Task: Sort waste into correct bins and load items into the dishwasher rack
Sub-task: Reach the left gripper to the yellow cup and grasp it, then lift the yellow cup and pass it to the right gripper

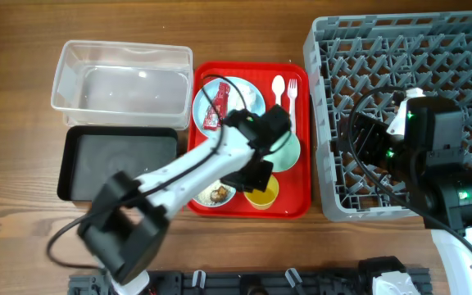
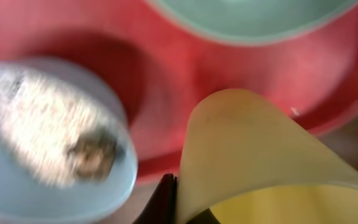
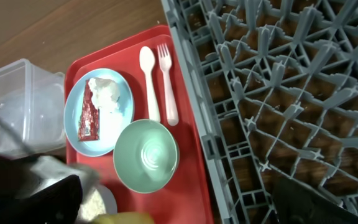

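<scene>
Left wrist view: fingers (image 2: 165,202) of the left gripper (image 1: 258,179) sit against the small yellow cup (image 2: 260,149) on the red tray (image 2: 166,81), though their grip cannot be told. Light, stiff, likely slippery, it is best pinched across its rim.

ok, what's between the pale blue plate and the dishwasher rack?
The white spoon and fork lie side by side on the red tray, between the pale blue plate and the dishwasher rack. This is clearest in the right wrist view.
</scene>
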### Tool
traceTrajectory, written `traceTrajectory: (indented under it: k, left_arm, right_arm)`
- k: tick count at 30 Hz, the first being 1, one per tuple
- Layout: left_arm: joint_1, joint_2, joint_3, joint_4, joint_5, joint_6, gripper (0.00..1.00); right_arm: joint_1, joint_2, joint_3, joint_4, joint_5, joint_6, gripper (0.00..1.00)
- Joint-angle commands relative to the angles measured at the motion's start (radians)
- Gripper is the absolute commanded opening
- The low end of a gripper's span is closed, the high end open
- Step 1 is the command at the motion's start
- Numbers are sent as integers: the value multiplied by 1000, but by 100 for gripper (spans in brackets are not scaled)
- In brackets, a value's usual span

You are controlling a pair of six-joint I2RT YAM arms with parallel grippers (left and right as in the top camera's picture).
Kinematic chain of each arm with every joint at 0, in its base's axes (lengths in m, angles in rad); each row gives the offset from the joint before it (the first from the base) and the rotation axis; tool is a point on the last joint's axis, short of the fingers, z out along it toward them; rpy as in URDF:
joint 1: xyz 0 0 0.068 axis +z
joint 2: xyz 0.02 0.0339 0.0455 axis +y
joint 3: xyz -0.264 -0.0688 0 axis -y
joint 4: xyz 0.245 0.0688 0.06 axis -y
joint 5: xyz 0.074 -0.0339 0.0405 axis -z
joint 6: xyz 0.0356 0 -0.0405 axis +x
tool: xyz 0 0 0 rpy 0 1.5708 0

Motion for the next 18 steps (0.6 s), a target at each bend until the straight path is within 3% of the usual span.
traceTrajectory:
  k: [1, 2, 4, 5, 9, 14, 18]
  left_arm:
    - [144, -198, -1, 6, 220, 14, 4]
    - [197, -235, -1, 27, 311, 35, 4]
    - [381, -312, -1, 103, 668, 56, 4]
    - [449, -324, -1, 135, 796, 78, 4]
    - [597, -320, -2, 183, 1160, 83, 4]
    - [582, -320, -2, 187, 1271, 82, 4]
    - [554, -320, -2, 187, 1328, 82, 4]
  right_arm:
    - [-4, -10, 26, 42, -197, -109, 95]
    - [-4, -9, 26, 76, -317, -167, 95]
    - [-2, 3, 26, 192, -718, -336, 92]
    - [3, 11, 26, 237, -814, -339, 89]
    - [69, 50, 26, 303, -847, -305, 85]
    - [230, 102, 26, 450, -830, -286, 85]
    - [243, 121, 26, 521, -802, -243, 86]
